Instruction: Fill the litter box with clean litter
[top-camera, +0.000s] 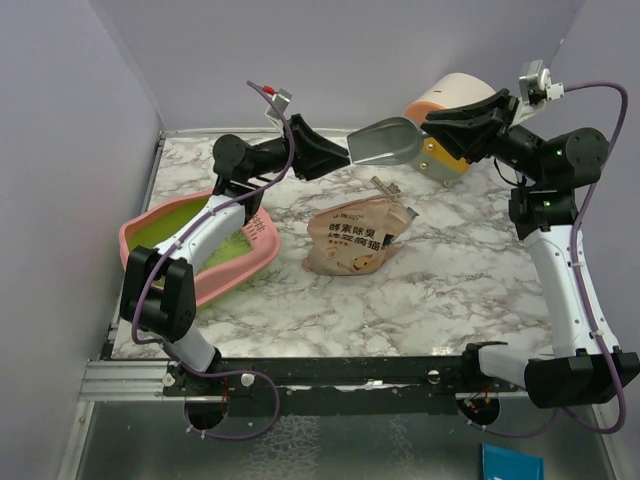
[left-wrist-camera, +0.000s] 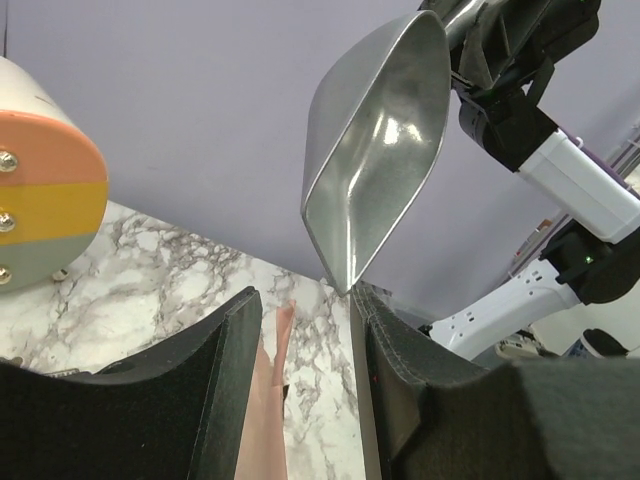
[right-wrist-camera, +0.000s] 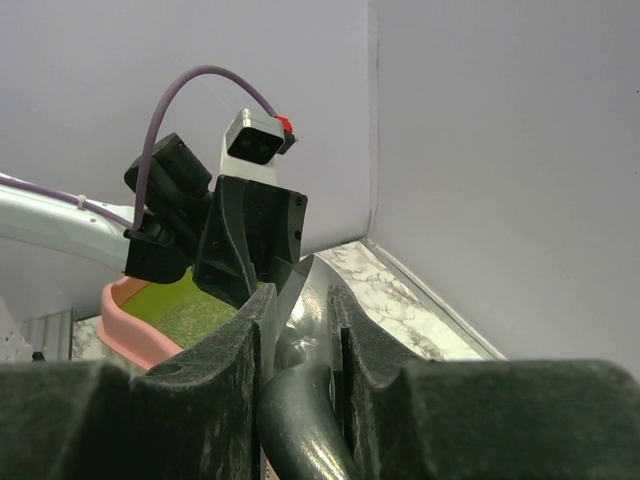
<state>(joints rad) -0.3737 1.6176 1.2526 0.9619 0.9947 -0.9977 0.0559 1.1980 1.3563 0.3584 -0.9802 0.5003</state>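
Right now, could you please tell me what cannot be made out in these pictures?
- Litter box: top view, left arm crosses it, fill level unclear.
- Pouch: top view, too small to tell if open.
- Scoop handle: right wrist view, fingers of the right gripper hide most.

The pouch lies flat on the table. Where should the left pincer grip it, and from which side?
Probably the crumpled open top of the pouch, coming down from above. The body lies flat on the table, but that end looks raised toward the back right, so the left pincer can straddle it.
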